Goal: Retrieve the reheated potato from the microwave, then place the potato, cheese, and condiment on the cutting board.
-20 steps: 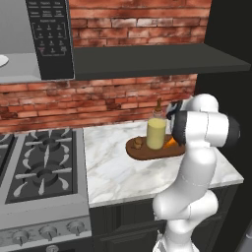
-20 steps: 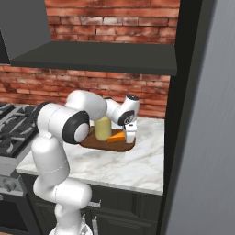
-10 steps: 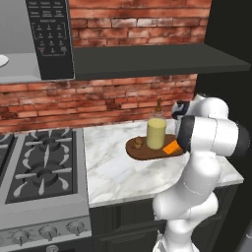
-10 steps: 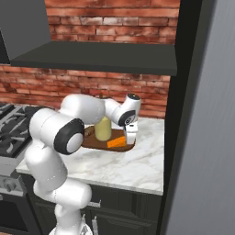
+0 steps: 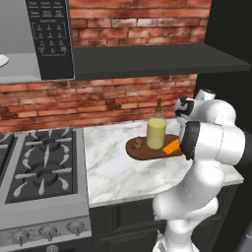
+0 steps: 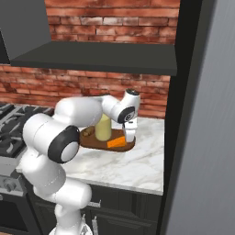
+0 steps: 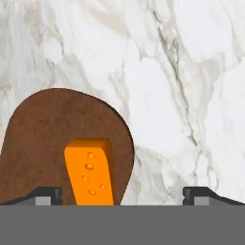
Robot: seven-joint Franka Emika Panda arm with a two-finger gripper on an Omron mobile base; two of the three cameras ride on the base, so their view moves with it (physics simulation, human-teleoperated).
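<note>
I see all three foods gathered on the dark brown oval wooden cutting board (image 5: 147,150) on the white marble counter (image 5: 118,172), which I judge is where the task wants them: the small brown-tan potato (image 5: 138,142) at its left, the pale yellow condiment bottle (image 5: 156,132) upright in the middle, the flat orange cheese wedge (image 7: 90,171) at the right end. My two-finger gripper (image 7: 122,195) hangs above that end, jaws spread wide and holding nothing. The cheese lies flat between the fingertips (image 7: 47,195), nearer one of them, touching neither.
</note>
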